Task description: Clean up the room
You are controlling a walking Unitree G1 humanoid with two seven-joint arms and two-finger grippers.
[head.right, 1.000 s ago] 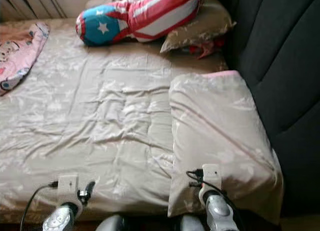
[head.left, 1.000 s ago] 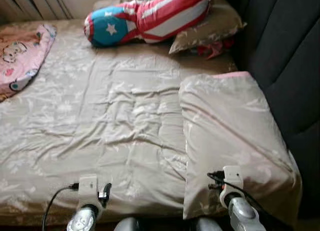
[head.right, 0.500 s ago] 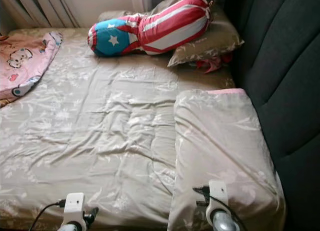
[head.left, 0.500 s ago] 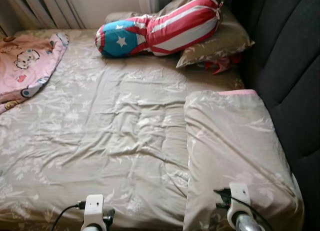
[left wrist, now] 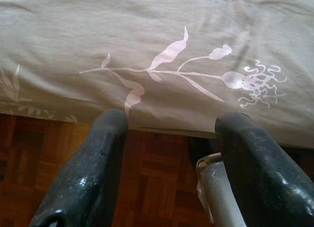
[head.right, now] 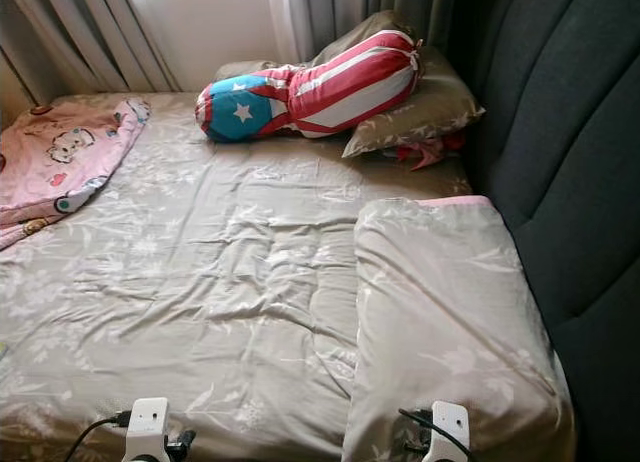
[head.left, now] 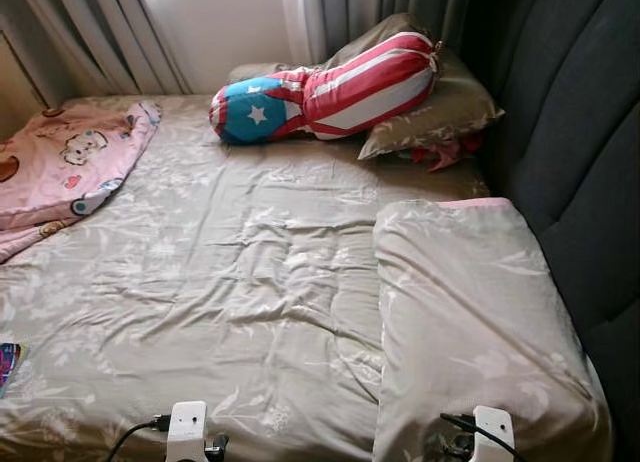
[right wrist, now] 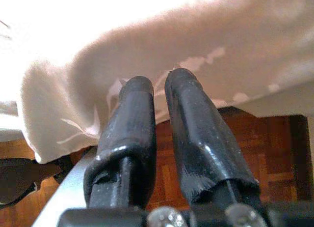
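A bed with a beige flowered sheet (head.left: 230,272) lies before me. On its right side rests a beige pillow (head.left: 470,322). At the far end a red, white and blue bolster cushion (head.left: 330,87) leans on a second beige pillow (head.left: 440,107), with a small red item (head.left: 435,154) beside it. A pink cartoon blanket (head.left: 70,167) is bunched at the far left. My left gripper (left wrist: 174,120) is open and empty, low at the bed's near edge above the wooden floor (left wrist: 157,187). My right gripper (right wrist: 159,79) is shut on nothing, just below the hanging pillow edge.
A dark padded headboard (head.left: 570,132) runs along the bed's right side. Curtains (head.left: 100,32) hang behind the bed. A small colourful item (head.left: 6,362) pokes in at the sheet's left edge. My wrist mounts (head.left: 187,427) sit at the bed's near edge.
The camera has tilted up, so more of the curtains and pink blanket show. Both arms have sunk toward the bottom of the eye views. Nothing on the bed moved.
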